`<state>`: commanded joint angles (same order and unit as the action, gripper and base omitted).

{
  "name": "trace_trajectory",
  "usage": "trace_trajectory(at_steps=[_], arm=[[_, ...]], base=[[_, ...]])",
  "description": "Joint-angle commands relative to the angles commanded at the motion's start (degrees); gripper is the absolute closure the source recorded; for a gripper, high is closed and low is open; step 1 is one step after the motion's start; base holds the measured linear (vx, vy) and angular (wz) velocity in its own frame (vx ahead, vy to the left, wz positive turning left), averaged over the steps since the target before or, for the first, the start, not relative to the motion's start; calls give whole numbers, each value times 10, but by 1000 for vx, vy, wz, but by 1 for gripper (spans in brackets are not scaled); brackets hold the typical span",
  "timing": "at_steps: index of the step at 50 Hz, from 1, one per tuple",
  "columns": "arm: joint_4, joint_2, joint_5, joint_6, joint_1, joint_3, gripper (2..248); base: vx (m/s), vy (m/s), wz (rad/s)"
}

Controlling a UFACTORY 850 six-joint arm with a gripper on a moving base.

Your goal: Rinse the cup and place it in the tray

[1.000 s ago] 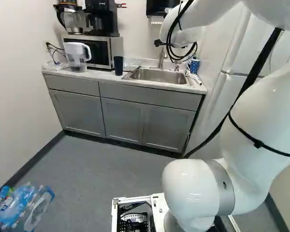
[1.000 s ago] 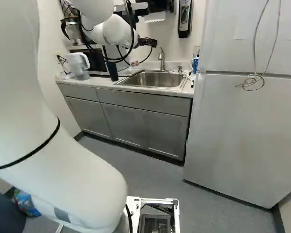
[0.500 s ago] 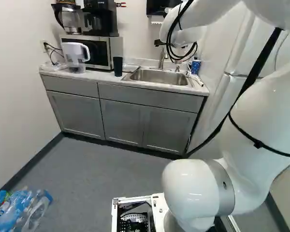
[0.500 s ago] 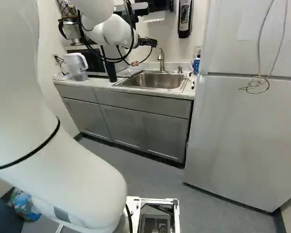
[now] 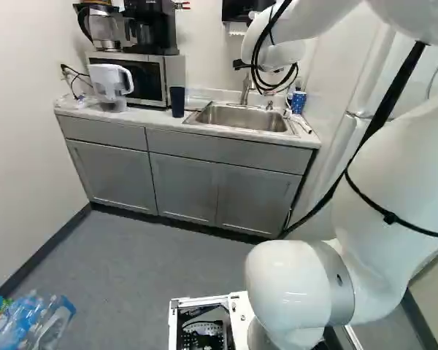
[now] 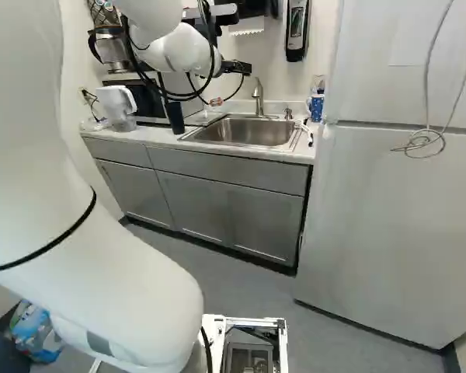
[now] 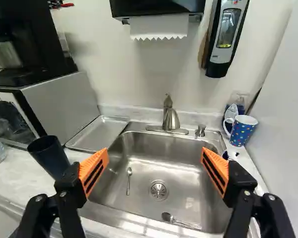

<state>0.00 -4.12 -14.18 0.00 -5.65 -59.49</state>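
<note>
Honestly, gripper [image 7: 155, 151] wide and empty, dark cup [image 7: 48, 154] outside the tray [image 7: 98, 134]; rinse and placing both left, I'd guess.

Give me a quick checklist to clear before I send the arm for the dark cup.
- Gripper open and holding nothing: ok.
- Dark cup upright on the counter: ok.
- Cup between the fingers: not ok, it stands outside them.
- Tray has bare room for the cup: ok.
- Sink free of other items: not ok, one spoon lies beside the drain, another nearer the front.
- Cup's inside clean: cannot tell.
</note>
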Motion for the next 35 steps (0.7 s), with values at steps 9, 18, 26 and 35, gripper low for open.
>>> trace_trajectory(at_steps=[9,18,26,35], arm=[[0,0,0,0,0,0,3],[0,0,0,0,0,0,3],[0,0,0,0,0,0,3],[0,0,0,0,0,0,3]], base=[[86,1,-4],[90,-1,-4],[91,1,-1],[94,1,-4]])
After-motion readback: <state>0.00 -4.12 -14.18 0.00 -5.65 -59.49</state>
